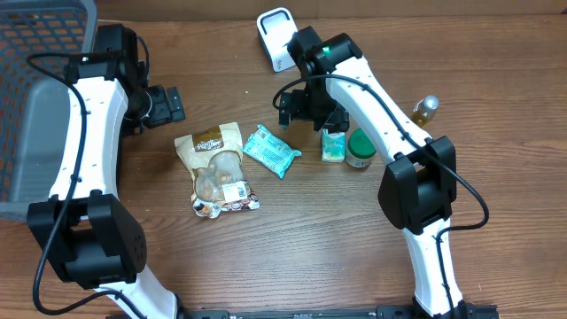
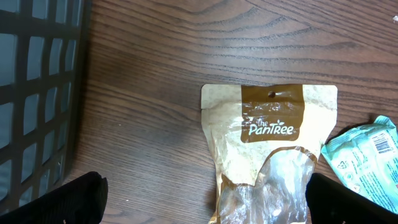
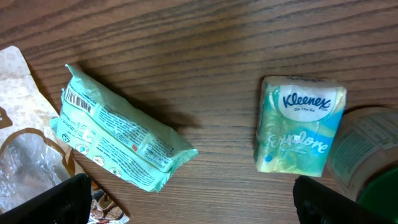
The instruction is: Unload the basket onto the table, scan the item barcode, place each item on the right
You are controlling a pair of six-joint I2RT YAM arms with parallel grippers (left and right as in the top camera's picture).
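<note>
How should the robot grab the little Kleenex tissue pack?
Probably from straight above, squeezing the small blue-green Kleenex tissue pack across its middle. Pinch the two sides that face the bare wooden table, because the green-lidded jar sits right beside another side.

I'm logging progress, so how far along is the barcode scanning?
Done: nothing visible; pouch, packet, tissues and jar all sit on the table. In hand: nothing; left tool and right tool are open, the right above packet and tissues. Left: grasp an item and show its barcode to the white scanner.
</note>
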